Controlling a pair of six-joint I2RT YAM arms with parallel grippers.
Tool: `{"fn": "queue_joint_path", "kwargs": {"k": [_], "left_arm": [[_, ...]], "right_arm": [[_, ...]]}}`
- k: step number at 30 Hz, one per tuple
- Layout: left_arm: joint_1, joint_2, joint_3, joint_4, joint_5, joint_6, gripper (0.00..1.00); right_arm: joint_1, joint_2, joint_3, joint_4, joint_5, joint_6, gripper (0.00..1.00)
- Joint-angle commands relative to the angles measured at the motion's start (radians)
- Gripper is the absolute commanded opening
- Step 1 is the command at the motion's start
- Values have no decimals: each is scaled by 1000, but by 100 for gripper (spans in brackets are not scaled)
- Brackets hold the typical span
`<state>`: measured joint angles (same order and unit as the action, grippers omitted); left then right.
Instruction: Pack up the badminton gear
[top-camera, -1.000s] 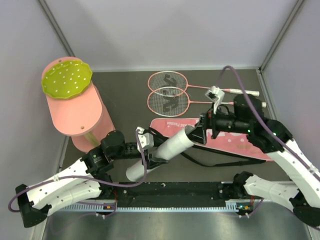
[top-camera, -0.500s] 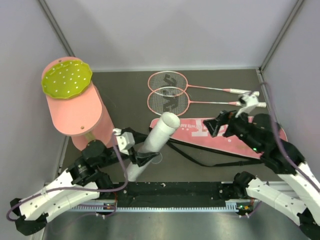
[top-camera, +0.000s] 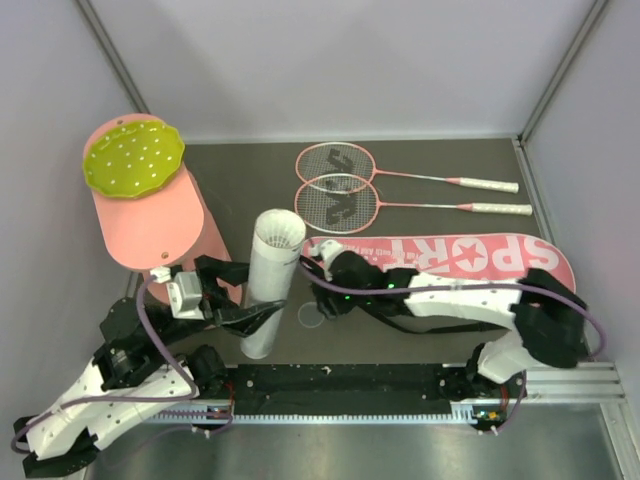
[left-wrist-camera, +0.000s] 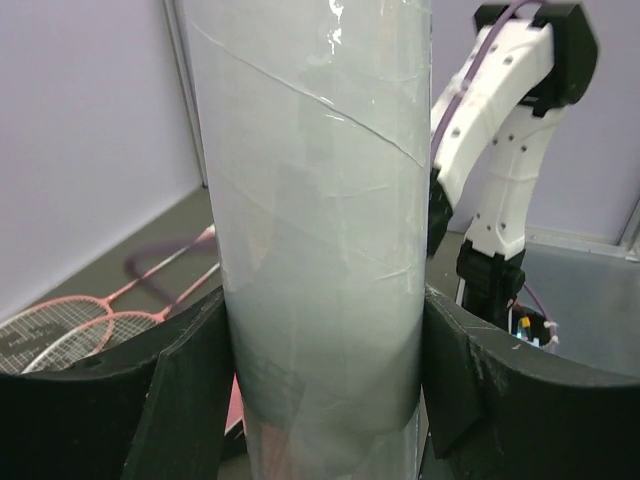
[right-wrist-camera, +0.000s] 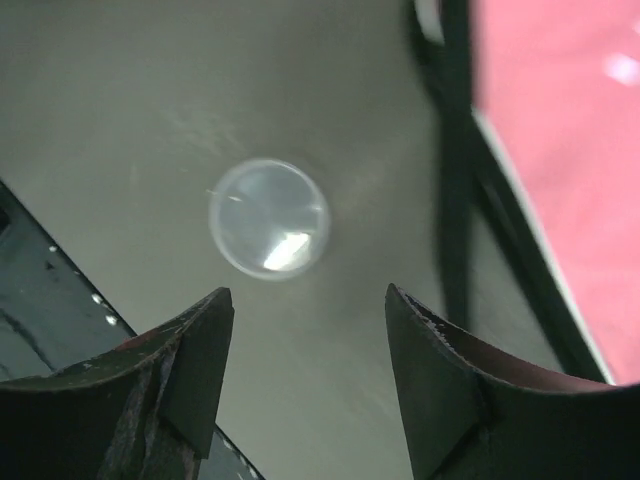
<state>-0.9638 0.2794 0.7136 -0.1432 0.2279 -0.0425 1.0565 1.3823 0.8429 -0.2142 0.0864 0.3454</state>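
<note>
- L hand is clamped round the lower part of the white tube, which is now held upright in the air above the front of the worktop, open mouth up; a sec ago it lay tilted between both arms w/ the R hand at its mouth
- R hand has left that end & swung low: it hovers over a small clear round cap lying on the worktop just right of the tube's foot; jaws apart, nothing between them
- Inside the tube mouth we see a ribbed white pattern, prob. a shuttlecock; how many are in there we can't tell, and we see none loose
- Our read: loading is done & capping is next, so the R hand must drop & pinch the cap by its rim; it's thin and flat, so it may slip
- The two rackets lie side by side at the back, the pink SPORT bag just in front of them; they're not bagged yet, so we reckon much of the pack-up remains
</note>
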Motion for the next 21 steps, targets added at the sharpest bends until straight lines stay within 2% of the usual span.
{"fn": "queue_joint_path", "kwargs": {"k": [1,5,15,21], "left_arm": [[-1,-29,83,45,25,-17,1],[-1,-71,102,48,42,-13,1],[-1,-117,106,54,31,-4,0],[-1,-118,106,37,27,-2,0]], "right_arm": [[120,170,113,192,7,-77,60],[160,245,113,263,-10,-100,58],[217,406,220,181,15,-146,44],[232,466,249,122,105,-146,33]]}}
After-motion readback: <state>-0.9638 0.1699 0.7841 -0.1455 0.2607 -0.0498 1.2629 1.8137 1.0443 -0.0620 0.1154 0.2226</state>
